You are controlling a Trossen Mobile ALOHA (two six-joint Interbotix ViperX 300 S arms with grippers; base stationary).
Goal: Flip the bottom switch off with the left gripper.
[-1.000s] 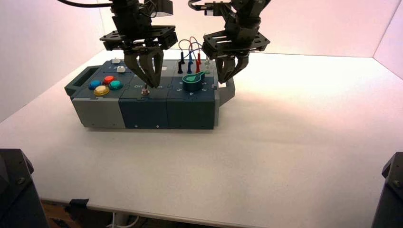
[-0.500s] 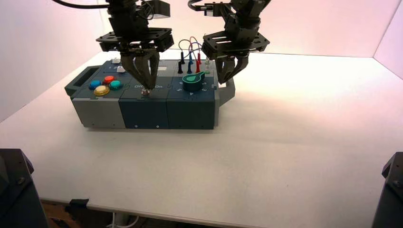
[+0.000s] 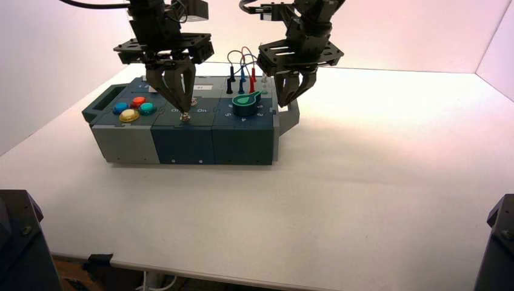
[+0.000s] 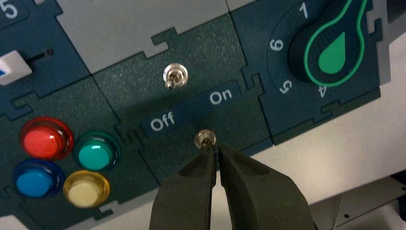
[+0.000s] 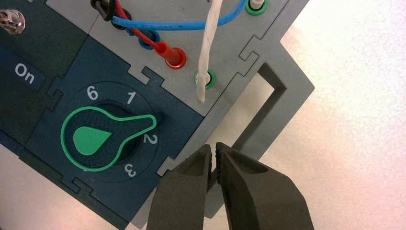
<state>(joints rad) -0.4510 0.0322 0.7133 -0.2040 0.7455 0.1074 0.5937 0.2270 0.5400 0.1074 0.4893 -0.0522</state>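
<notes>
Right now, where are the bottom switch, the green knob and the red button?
bottom switch [image 4: 205, 139], left wrist view, on its silver lever tip.
green knob [image 4: 335, 48], left wrist view, on its teardrop mark.
red button [image 4: 44, 139], left wrist view, on its dome.

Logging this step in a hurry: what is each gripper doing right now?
Left gripper: closed, holding nothing, tips at the bottom switch.
Right gripper: closed, holding nothing, waiting above the box's right end by the knob.

"Off"/"On" panel [image 4: 194, 109] (knob dial [image 5: 107, 139]: 1–6)
</notes>
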